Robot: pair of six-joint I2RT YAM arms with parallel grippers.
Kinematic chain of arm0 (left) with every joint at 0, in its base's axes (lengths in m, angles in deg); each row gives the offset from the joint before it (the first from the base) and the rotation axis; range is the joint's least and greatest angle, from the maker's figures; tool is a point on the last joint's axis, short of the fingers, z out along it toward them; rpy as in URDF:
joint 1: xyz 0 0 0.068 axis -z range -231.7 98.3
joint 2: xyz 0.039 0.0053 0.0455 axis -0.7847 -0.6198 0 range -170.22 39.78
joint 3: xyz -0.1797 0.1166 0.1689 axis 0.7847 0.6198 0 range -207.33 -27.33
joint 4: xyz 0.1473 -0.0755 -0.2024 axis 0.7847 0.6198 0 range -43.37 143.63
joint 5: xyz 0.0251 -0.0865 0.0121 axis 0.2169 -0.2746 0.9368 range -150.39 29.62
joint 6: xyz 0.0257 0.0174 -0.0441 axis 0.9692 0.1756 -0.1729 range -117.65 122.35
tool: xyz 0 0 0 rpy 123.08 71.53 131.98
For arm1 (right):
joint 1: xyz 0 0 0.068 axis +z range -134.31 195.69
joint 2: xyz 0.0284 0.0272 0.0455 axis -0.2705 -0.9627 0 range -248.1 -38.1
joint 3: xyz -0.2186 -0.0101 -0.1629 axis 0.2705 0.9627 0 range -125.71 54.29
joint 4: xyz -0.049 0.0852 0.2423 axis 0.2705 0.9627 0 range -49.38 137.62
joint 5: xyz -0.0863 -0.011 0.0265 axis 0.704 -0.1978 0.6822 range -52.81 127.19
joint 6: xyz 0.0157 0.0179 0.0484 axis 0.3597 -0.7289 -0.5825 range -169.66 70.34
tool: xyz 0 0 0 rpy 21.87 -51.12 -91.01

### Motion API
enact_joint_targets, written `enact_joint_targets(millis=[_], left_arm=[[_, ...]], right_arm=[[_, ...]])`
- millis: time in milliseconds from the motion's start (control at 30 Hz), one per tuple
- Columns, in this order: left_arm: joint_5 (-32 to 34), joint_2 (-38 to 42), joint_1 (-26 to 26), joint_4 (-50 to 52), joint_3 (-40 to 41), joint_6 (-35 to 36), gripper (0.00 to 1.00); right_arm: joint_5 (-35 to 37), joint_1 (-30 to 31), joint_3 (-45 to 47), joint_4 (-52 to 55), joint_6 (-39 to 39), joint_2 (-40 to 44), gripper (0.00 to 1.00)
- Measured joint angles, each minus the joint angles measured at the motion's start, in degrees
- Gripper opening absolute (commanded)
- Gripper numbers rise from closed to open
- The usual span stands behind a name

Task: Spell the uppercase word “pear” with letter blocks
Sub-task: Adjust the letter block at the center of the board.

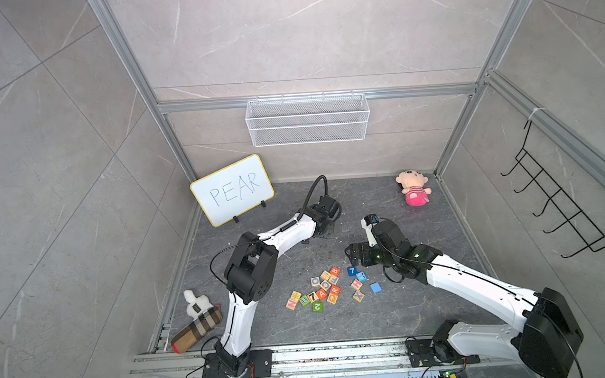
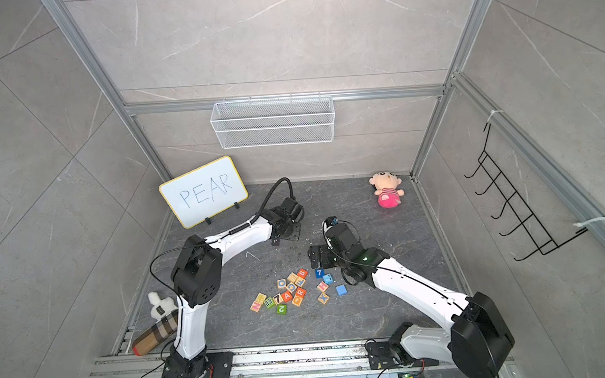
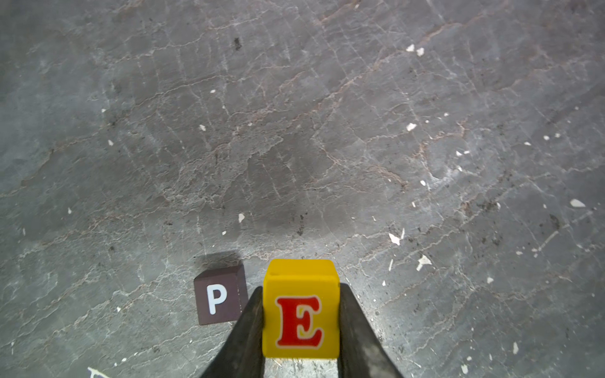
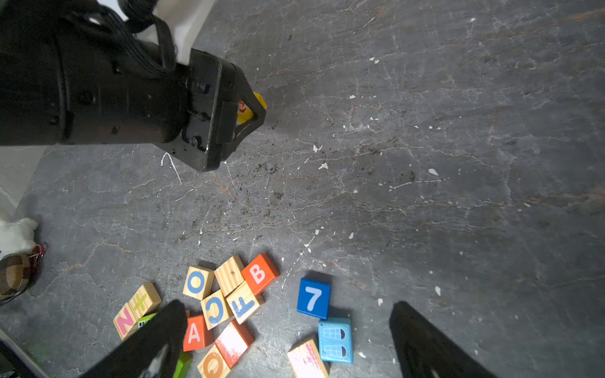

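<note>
My left gripper is shut on the yellow block with the red E. Its left finger stands just beside the dark block with the white P, which sits on the floor. In both top views the left gripper is low over the middle of the floor, with the P block beside it. The orange-red A and R blocks lie in the pile of blocks nearer the front. My right gripper hangs open above that pile, holding nothing.
A whiteboard reading PEAR leans at the back left. A pink plush doll lies at the back right, a white plush and a checked tube at the front left. Blue 7, B, O, F, C and other blocks crowd the pile.
</note>
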State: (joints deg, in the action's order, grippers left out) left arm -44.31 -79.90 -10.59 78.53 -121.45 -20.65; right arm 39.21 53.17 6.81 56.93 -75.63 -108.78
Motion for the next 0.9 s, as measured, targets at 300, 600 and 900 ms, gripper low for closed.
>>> enact_joint_targets(millis=[300, 600, 900], left_arm=[[0.00, -3.41, -0.22, 1.01, -0.04, -3.93, 0.15], [-0.26, -4.02, -0.22, 1.46, -0.15, -5.09, 0.15], [-1.66, -6.80, -0.22, 1.18, -1.16, -5.18, 0.16]], right_arm=[[0.35, 0.00, 0.00, -0.07, 0.00, 0.00, 0.99], [0.31, 0.00, 0.02, -0.83, 0.00, -0.13, 0.99], [0.28, 0.00, 0.02, -1.40, -0.02, -0.15, 0.99]])
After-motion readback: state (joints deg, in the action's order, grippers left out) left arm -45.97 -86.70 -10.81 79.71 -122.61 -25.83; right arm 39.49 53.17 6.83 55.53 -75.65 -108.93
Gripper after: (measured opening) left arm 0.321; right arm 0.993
